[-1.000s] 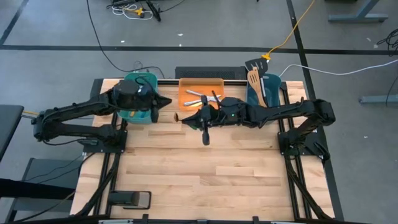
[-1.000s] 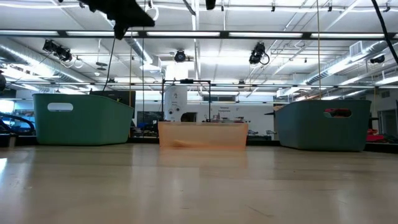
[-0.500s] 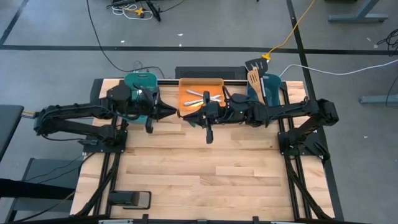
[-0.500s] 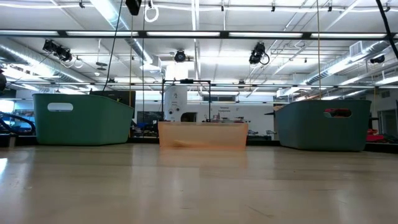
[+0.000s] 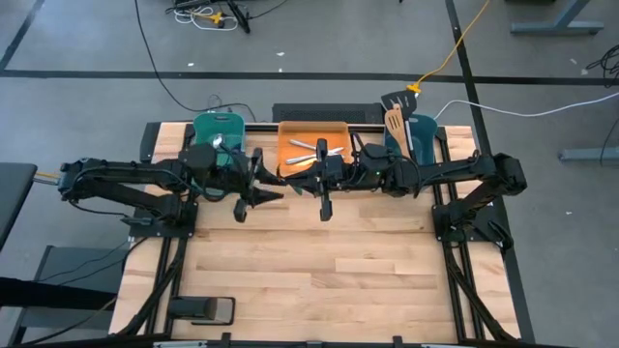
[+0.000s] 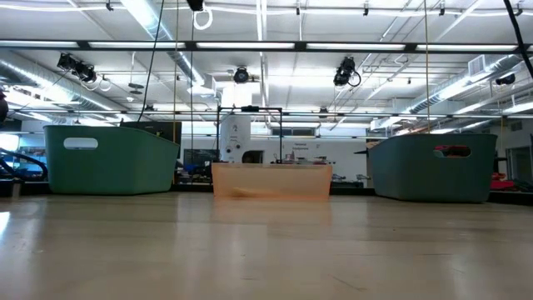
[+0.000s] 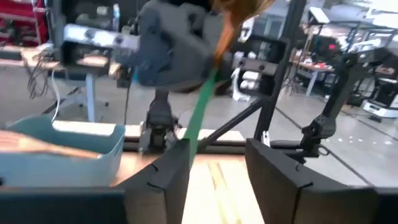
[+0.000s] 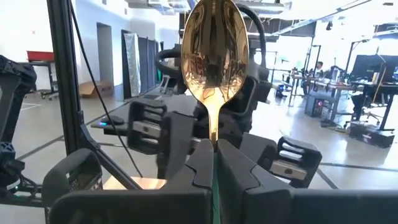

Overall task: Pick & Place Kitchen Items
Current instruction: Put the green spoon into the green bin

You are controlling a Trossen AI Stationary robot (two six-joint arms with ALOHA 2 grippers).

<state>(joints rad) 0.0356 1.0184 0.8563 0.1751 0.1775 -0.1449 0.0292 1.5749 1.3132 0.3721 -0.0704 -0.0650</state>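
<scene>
My right gripper point(image 5: 304, 183) is high above the table in front of the orange tray point(image 5: 290, 130), shut on a gold spoon point(image 8: 214, 50) with a green handle point(image 7: 200, 115). My left gripper point(image 5: 272, 188) faces it from the table's left and is open. In the left wrist view the green handle's lower end reaches between my left gripper's point(image 7: 217, 171) fingers, close to one finger point(image 7: 171, 174). Silver cutlery point(image 5: 311, 150) lies in the orange tray. Wooden spatulas point(image 5: 395, 124) and a black turner point(image 5: 392, 101) stand in the right teal tub point(image 5: 418, 130). My right gripper pinches the spoon between its two fingers where the gold neck meets the green handle point(image 8: 214, 144). The fingers come level from the table's right. The spoon is lifted clear and slanted, with the bowl up and the handle hanging below. I cannot tell whether my left gripper touches the handle.
A second teal tub point(image 5: 218, 126) stands at the far left, behind my left arm. The wooden table top point(image 5: 319, 261) lies bare toward the near edge. Cables and stands are on the floor beyond the table.
My left gripper has left its place above the left teal tub and gone toward the table's right and a little nearer. It has turned level toward my right gripper, and its fingers now stand around the spoon's handle. My right gripper has kept its hold on the spoon.
</scene>
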